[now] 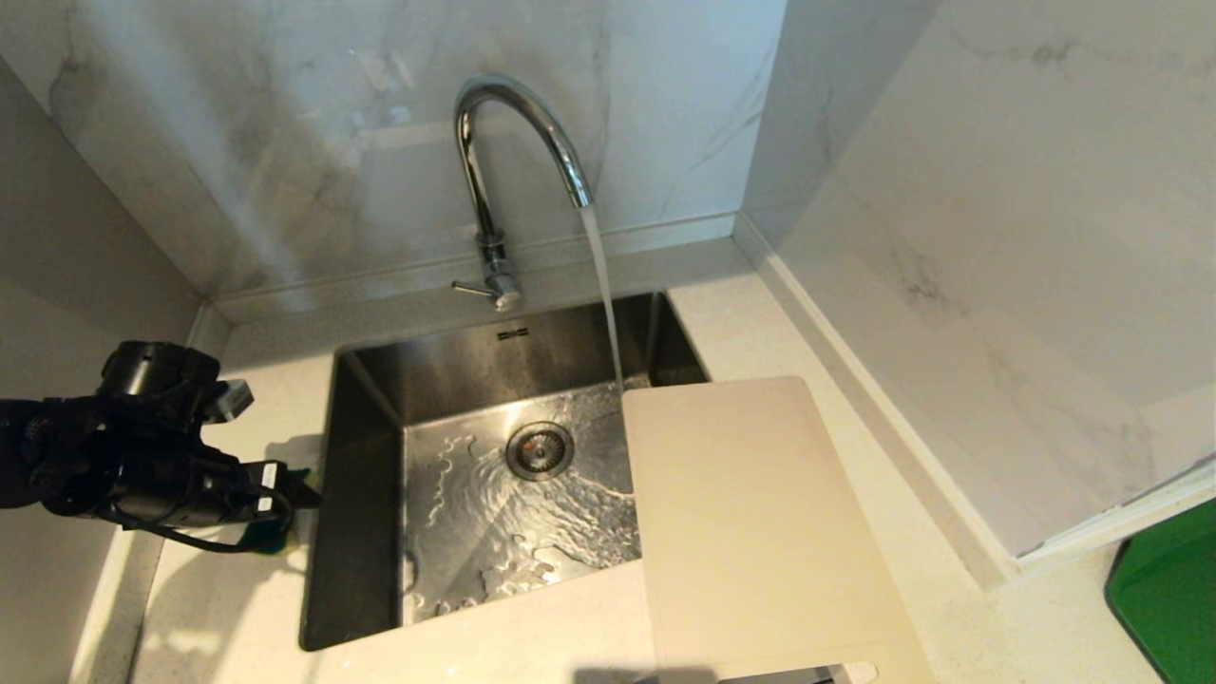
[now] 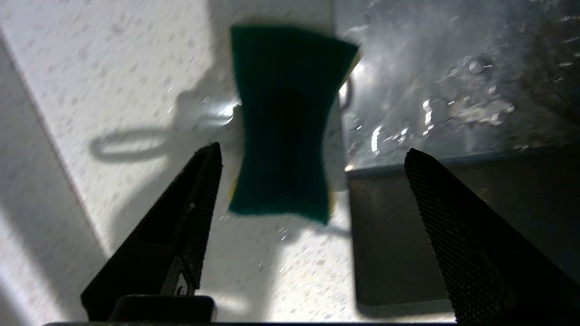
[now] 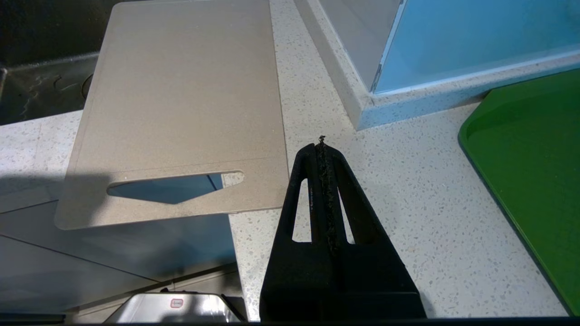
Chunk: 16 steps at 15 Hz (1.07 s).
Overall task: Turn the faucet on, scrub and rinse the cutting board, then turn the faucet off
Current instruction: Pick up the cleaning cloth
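- Cutting board (image 1: 750,522) lies on the countertop (image 1: 950,570) at the right of the sink (image 1: 494,494); its left long edge overhangs the basin and its near short end, with the slot handle, juts past the counter's front edge.
- Board surface: off-white, flat, rounded corners, no marks that I can make out.
- Faucet (image 1: 503,171) stands behind the sink at the back wall, its side lever pointing to my left; water runs from the spout and lands in the basin just at the board's far left corner.
- Basin floor is wet with water spreading around the drain; open room remains between the board's edge and the left basin wall.
- My left gripper (image 2: 312,181) hangs over the counter strip left of the sink, jaws spread wide and holding nothing; the green sponge (image 2: 285,122) lies between and beyond the fingertips, right at the sink's left rim.
- That strip is narrow, hemmed by the side wall and the basin edge.
- My right gripper (image 3: 322,149) hovers over bare counter beside the board's handle end, jaws pressed together, empty.
- Green tray (image 3: 534,172) sits well off to the right, by the wall corner.
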Available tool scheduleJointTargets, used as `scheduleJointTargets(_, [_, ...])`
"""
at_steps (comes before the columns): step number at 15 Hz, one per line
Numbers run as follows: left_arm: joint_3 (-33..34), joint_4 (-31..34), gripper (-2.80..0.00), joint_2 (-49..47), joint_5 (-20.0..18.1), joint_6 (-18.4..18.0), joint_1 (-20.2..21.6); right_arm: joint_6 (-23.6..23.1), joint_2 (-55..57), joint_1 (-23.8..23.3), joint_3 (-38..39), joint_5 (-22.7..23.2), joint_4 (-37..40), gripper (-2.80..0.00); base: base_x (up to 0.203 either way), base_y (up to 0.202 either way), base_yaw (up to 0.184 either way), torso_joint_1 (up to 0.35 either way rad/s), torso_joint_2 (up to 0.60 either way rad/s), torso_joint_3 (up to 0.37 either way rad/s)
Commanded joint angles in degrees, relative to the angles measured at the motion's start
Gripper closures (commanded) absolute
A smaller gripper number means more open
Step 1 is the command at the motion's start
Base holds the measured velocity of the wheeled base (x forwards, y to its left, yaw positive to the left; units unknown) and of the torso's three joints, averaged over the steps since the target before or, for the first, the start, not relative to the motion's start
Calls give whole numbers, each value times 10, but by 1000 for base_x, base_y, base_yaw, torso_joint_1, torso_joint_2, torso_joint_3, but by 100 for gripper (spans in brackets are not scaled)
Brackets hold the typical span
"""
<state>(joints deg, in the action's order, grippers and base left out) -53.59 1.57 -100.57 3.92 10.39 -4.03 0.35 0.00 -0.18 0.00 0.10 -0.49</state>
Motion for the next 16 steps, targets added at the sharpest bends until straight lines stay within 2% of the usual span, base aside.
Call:
scheduleJointTargets(1, [-7,-3,-280,-16,-25,3,4,0,-1,0,0,0,0,0,0,0,0,0,0,0])
scheduleJointTargets(6, [-9,-7,-280,-31,-31,14,19,0,0,0,0,0,0,0,0,0,0,0,0,0])
scheduleJointTargets(16, [-18,-8,-280,-33,-76,28,29,0,0,0,0,0,0,0,0,0,0,0,0,0])
